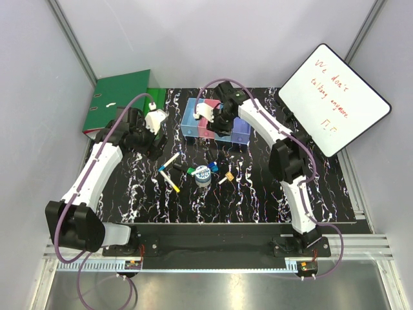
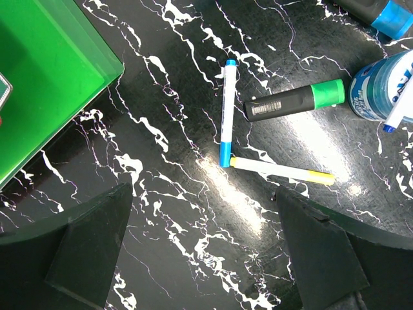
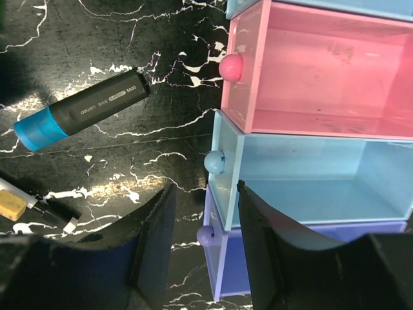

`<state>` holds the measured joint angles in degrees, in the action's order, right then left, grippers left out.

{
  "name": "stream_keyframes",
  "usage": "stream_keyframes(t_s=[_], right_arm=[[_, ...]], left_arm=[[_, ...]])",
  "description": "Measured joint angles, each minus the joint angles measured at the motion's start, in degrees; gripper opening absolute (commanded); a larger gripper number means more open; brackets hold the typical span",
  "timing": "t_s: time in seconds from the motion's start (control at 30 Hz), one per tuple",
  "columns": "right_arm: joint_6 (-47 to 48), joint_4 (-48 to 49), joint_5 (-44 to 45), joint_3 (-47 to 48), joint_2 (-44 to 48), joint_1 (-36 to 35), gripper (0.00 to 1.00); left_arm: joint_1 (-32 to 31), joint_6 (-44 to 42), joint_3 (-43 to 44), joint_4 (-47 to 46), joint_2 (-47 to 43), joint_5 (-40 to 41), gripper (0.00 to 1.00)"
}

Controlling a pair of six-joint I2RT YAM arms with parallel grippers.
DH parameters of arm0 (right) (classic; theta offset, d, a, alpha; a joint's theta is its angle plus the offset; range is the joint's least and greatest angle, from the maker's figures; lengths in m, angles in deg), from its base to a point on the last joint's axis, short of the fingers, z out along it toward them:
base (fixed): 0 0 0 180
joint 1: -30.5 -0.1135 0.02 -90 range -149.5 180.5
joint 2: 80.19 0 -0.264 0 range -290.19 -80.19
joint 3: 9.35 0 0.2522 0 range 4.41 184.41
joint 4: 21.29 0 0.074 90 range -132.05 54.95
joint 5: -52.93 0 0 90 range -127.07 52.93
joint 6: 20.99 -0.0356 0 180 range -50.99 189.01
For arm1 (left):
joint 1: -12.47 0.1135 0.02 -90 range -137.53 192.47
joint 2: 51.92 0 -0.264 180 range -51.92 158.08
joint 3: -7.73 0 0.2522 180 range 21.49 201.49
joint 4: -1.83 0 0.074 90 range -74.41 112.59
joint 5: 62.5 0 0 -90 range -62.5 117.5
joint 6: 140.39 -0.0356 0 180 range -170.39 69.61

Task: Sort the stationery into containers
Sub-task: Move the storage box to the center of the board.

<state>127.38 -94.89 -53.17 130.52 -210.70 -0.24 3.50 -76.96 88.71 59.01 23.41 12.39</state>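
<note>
Four joined translucent bins (image 1: 191,123) stand at the back of the mat. In the right wrist view they show as pink (image 3: 322,71), light blue (image 3: 310,181) and purple (image 3: 229,274). My right gripper (image 3: 206,242) is open and empty, with its jaws on either side of the front wall of the light blue and purple bins. My left gripper (image 2: 206,248) is open and empty, high over bare mat just short of a blue-capped marker (image 2: 226,113) and a yellow-capped marker (image 2: 284,170). A green-capped black highlighter (image 2: 297,102) and the tape roll (image 1: 202,174) lie beyond them.
A blue-capped black highlighter (image 3: 80,110) and a small yellow piece (image 3: 11,205) lie in front of the bins. Green ring binders (image 1: 119,97) stand at the back left, close to my left gripper. A whiteboard (image 1: 334,97) leans at the back right.
</note>
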Motion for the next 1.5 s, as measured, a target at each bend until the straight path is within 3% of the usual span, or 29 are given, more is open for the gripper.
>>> stream_keyframes(t_s=[0.47,0.57,0.73,0.93,1.5], right_arm=[[-0.6,3.0,0.1,0.3,-3.9,0.0,0.49],[-0.5,3.3,0.2,0.8,-4.9,0.0,0.44],[-0.1,4.1,0.4,1.2,-5.7,0.0,0.28],[0.7,4.9,0.6,1.2,-5.8,0.1,0.18],[2.1,12.6,0.4,-14.6,2.2,0.2,0.08]], left_arm=[[0.0,0.0,-1.2,-0.3,-0.1,0.0,0.99],[0.0,0.0,-1.3,-0.3,-0.1,0.0,0.99],[0.0,0.0,-1.3,-0.3,-0.1,0.0,0.99],[0.0,0.0,-1.3,-0.3,-0.1,0.0,0.99],[0.0,0.0,-1.2,-0.3,0.7,0.0,0.99]])
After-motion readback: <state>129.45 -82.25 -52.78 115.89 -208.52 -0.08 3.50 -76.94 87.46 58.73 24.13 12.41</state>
